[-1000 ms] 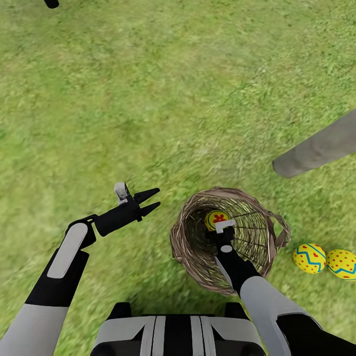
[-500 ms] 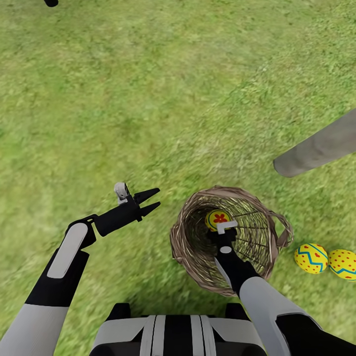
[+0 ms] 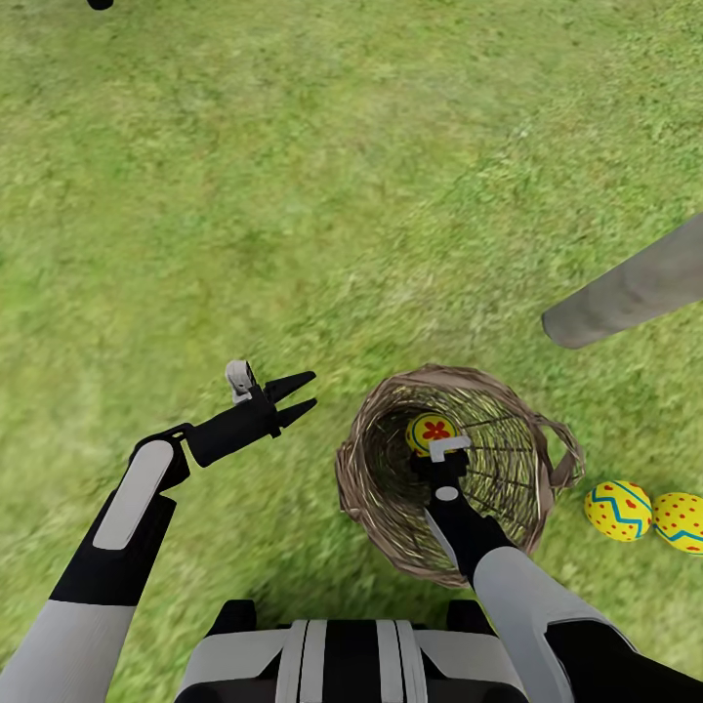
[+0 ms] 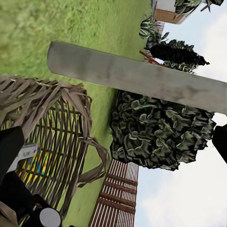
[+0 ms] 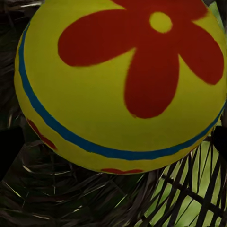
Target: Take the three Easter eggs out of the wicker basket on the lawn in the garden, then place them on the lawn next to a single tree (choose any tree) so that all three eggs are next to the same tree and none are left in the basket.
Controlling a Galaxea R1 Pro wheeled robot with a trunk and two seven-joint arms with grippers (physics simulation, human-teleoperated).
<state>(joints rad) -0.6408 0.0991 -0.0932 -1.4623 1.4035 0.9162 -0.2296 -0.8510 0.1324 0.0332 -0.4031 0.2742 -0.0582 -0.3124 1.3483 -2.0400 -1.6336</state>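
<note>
Filling the right pincer (image 3: 433, 441) inside the wicker basket (image 3: 391, 527), the egg (image 3: 431, 431); grip unclear.

Mottled green grass (image 3: 293, 195) spreads in even daylight. In the left wrist view, a slatted wooden fence (image 4: 116, 198) stands under pale cloudy sky (image 4: 184, 198), with a dark bush (image 4: 182, 52) beyond.

No text, labels, brands or numbers can be read anywhere

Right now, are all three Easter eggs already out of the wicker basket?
No, one flower-marked egg sits inside the wicker basket; two eggs lie on the lawn.
</note>
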